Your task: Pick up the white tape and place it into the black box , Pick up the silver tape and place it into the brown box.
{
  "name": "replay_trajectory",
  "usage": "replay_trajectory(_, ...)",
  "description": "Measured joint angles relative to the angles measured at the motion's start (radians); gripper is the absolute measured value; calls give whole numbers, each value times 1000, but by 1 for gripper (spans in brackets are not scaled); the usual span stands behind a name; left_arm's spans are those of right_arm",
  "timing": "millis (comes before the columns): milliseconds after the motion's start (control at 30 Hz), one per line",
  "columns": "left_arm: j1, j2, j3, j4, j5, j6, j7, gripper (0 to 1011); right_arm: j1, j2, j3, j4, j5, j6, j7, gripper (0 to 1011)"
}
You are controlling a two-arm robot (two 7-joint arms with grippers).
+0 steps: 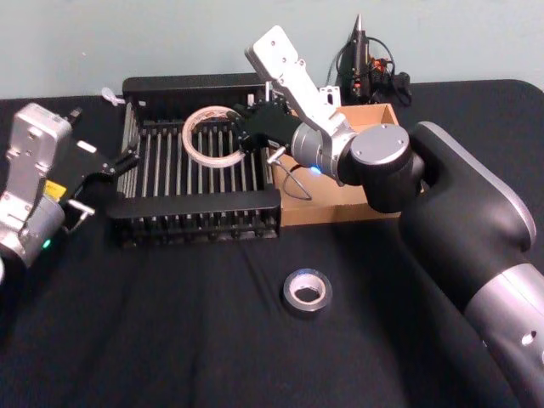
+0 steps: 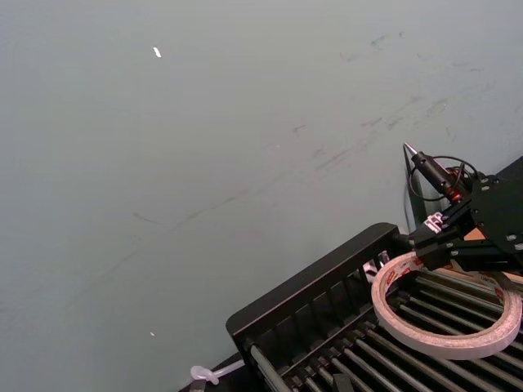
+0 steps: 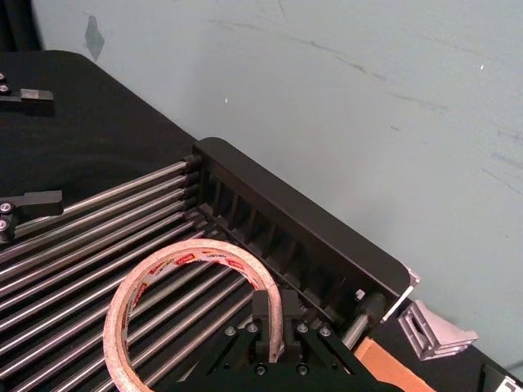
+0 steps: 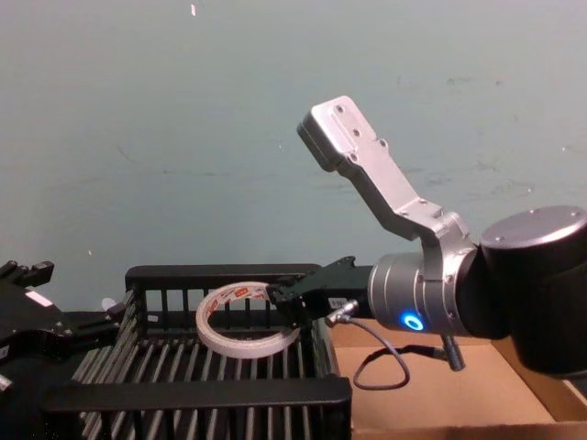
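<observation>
My right gripper (image 1: 244, 133) is shut on the rim of the white tape (image 1: 206, 136), a wide flat ring with a red-printed core. It holds the ring tilted just above the slatted floor of the black box (image 1: 197, 202). The pinch also shows in the right wrist view, gripper (image 3: 272, 309) on tape (image 3: 147, 273), and in the chest view, gripper (image 4: 281, 298) on tape (image 4: 240, 349). The silver tape (image 1: 307, 290) lies flat on the black cloth in front of the boxes. The brown box (image 1: 376, 113) stands right of the crate. My left gripper (image 1: 105, 182) waits open at the crate's left side.
A black cloth covers the table. An electronic device with cables (image 1: 365, 64) stands at the back right behind the brown box. A cable loop (image 4: 376, 367) hangs from my right wrist over the cardboard floor (image 4: 486, 390). A wall rises close behind the crate.
</observation>
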Motion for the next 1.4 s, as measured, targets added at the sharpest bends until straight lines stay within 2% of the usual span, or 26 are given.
replay_trajectory(100,0,0,0,0,0,0,0,1001,0,0,0,0,1,0,0,111)
replay_trajectory(233,0,0,0,0,0,0,0,1001,0,1,1,-1,2,1,-1,205)
replay_trajectory(433,0,0,0,0,0,0,0,1001,0,1,2,-2,3,1,-1,386)
replay_trajectory(467,0,0,0,0,0,0,0,1001,0,1,2,-2,3,1,-1,447)
replay_trajectory(667,0,0,0,0,0,0,0,1001,0,1,2,-3,4,2,-1,602)
replay_trajectory(700,0,0,0,0,0,0,0,1001,0,1,2,-3,4,2,-2,672)
replay_trajectory(733,0,0,0,0,0,0,0,1001,0,1,2,-3,4,2,-2,685)
replay_trajectory(767,0,0,0,0,0,0,0,1001,0,1,2,-3,4,2,-2,742)
replay_trajectory(833,0,0,0,0,0,0,0,1001,0,1,2,-3,5,2,-2,768)
replay_trajectory(900,0,0,0,0,0,0,0,1001,0,1,2,-3,5,2,-2,860)
replay_trajectory(1033,0,0,0,0,0,0,0,1001,0,1,2,-3,5,3,-2,958)
replay_trajectory(1200,0,0,0,0,0,0,0,1001,-8,7,10,-20,10,3,3,1000)
replay_trajectory(1400,0,0,0,0,0,0,0,1001,-39,29,37,-90,31,19,12,1000)
